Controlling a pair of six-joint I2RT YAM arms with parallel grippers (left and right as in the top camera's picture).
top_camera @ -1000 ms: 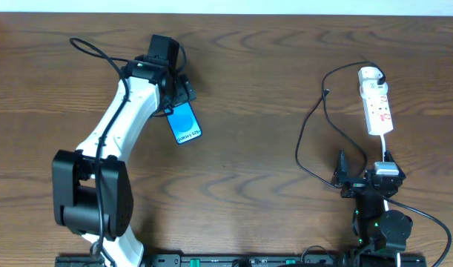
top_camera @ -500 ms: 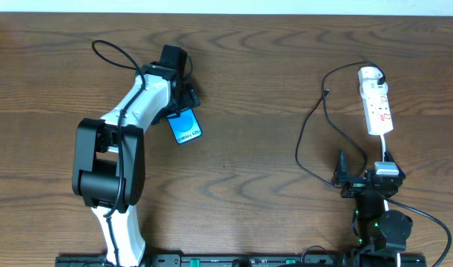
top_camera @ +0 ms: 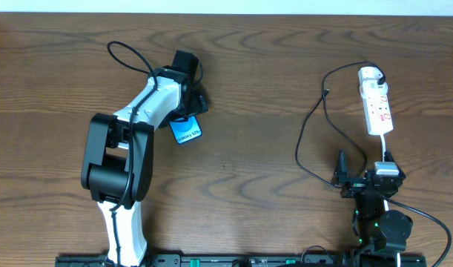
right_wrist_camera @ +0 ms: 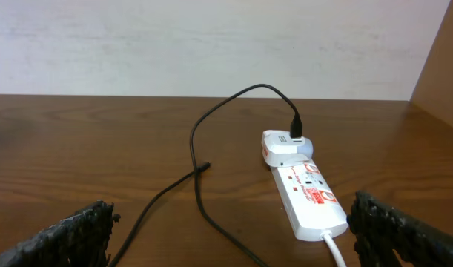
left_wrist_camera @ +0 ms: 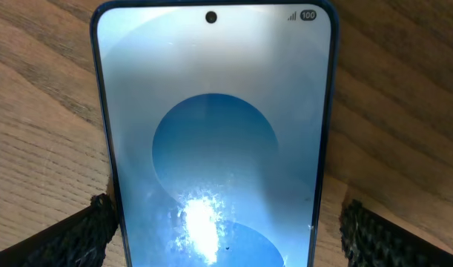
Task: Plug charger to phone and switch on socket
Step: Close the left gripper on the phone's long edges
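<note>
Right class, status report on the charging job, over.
Left gripper open, straddling phone. Right gripper open, empty, short of socket. Charger tip loose on table, not in phone. No obstruction seen.

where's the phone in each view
Overhead: phone left of centre, screen up.
Left wrist: phone fills the middle of the picture.
Right wrist: not in it.
Shared landmark: the brown wooden table, seen in all three.
</note>
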